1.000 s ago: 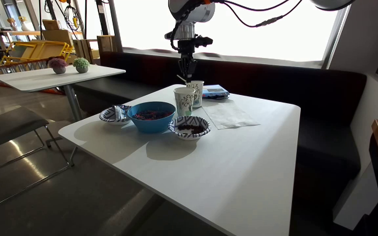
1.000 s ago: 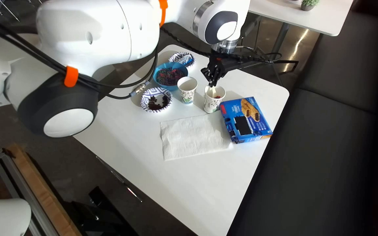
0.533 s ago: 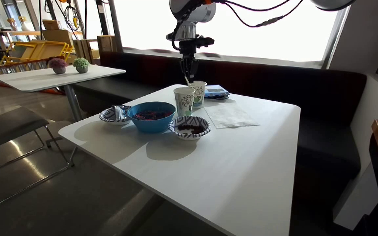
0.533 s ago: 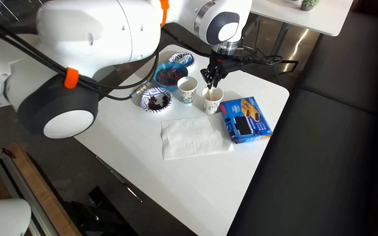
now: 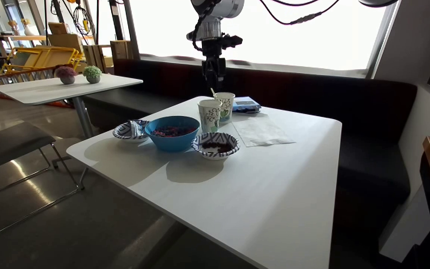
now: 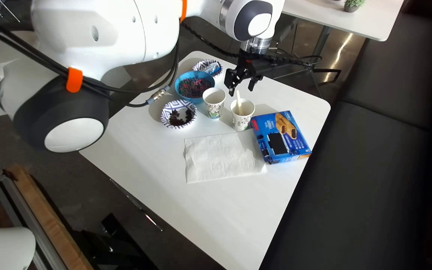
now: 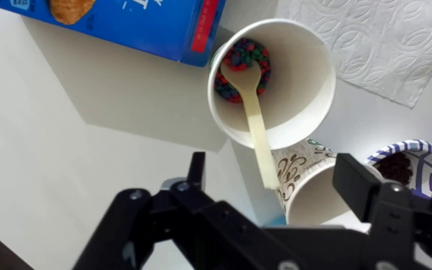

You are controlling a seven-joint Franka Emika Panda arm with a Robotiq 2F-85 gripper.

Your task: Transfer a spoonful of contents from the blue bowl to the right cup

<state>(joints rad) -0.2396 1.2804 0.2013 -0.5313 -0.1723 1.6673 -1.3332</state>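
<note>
Two cups (image 6: pixel 241 121), one spoon (image 7: pixel 256 122), one blue bowl (image 5: pixel 173 143).

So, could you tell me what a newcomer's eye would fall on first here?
Probably the pale spoon leaning in a paper cup with colourful bits at the bottom, below the open gripper. Next, likely the bright blue bowl beside the other cup, and the blue box beside the paper towel.

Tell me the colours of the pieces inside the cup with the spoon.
Red, green and dark blue pieces, seen best in the wrist view.
</note>
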